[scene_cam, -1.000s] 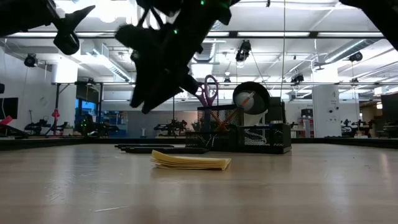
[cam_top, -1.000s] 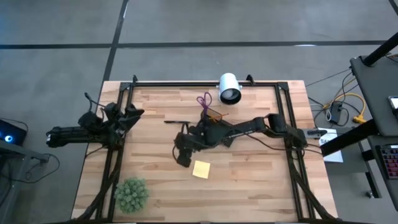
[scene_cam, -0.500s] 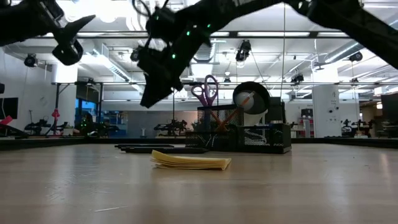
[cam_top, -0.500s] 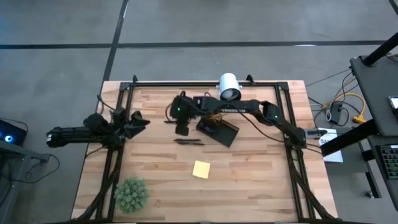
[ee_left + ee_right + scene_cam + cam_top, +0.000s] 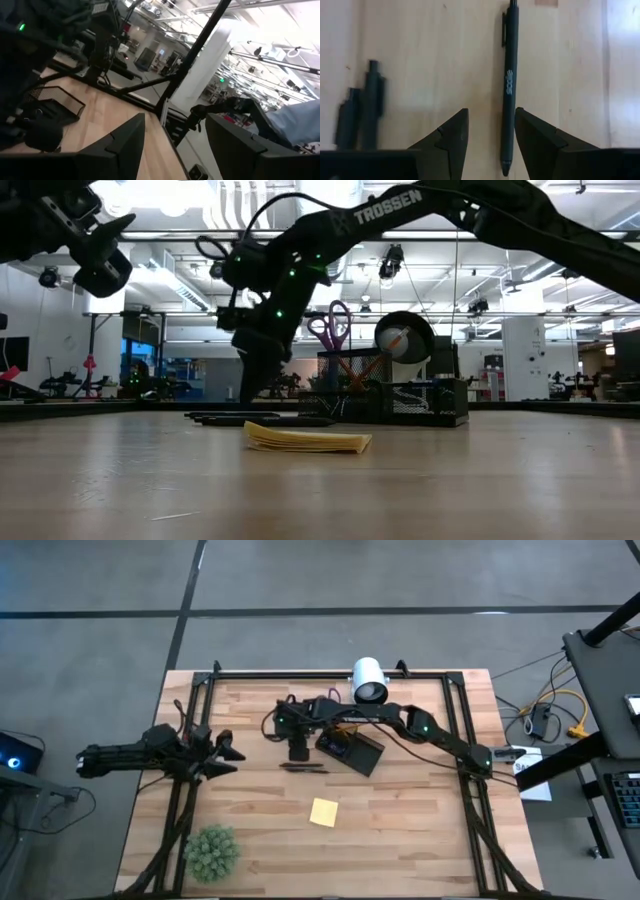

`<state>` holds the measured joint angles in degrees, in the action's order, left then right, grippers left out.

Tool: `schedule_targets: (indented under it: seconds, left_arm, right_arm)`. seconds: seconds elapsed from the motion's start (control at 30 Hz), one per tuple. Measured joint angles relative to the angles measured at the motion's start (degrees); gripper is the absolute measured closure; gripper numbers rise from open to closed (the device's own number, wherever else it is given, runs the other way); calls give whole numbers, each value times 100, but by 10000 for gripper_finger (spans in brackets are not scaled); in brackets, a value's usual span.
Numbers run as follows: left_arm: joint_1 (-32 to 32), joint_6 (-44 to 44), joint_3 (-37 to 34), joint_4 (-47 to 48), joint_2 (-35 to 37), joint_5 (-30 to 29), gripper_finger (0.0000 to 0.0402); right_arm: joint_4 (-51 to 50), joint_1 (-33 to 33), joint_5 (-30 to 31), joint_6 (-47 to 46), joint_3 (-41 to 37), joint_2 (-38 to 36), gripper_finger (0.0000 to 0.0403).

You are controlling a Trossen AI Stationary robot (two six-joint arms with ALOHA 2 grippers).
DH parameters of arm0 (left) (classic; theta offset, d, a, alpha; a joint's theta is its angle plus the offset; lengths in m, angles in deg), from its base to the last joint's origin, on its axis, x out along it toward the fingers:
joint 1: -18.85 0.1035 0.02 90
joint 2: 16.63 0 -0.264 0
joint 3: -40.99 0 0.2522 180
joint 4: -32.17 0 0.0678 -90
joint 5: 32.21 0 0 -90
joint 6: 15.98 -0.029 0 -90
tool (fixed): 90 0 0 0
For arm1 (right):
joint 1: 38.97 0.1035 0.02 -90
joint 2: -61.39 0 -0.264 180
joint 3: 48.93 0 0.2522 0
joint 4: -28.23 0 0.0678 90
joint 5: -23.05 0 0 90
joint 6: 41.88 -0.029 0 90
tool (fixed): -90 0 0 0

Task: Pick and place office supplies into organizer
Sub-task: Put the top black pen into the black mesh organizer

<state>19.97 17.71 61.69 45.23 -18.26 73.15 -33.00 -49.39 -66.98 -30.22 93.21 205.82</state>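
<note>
My right gripper [image 5: 490, 137] is open and points down at a slant over a slim black pen [image 5: 509, 85] lying flat on the table. One finger stands on each side of the pen, and neither touches it. In the high view this gripper [image 5: 297, 748] is just left of the black organizer [image 5: 352, 750]. Two more dark pens [image 5: 303, 768] lie side by side on the near side of it. The purple-handled scissors [image 5: 335, 328] and the orange pencil [image 5: 365, 370] stand in the organizer [image 5: 400, 395]. The yellow sticky pad [image 5: 323, 812] lies flat nearer the front. My left gripper [image 5: 222, 752] waits open at the table's left side.
A white cylindrical camera [image 5: 368, 680] sits at the far edge behind the organizer. A fuzzy green plant ball [image 5: 212, 852] rests at the near left corner. Black frame rails [image 5: 180, 810] run along both sides of the table. Bare wood lies around the sticky pad.
My right gripper has swung from above the sticky pad toward the far edge. It has turned to point more steeply down and has come down over the single black pen. My left gripper has drifted a little toward the near edge.
</note>
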Motion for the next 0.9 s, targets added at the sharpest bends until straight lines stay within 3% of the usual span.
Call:
schedule_targets:
  seconds: [0.57,0.9]
  left_arm:
    - [0,0,-4,-20,-94,-25,207]
    - [0,4,-7,-20,-96,-24,207]
  right_arm:
    - [211,-154,-11,-30,-565,-3,273]
    - [269,-115,8,46,-743,-36,341]
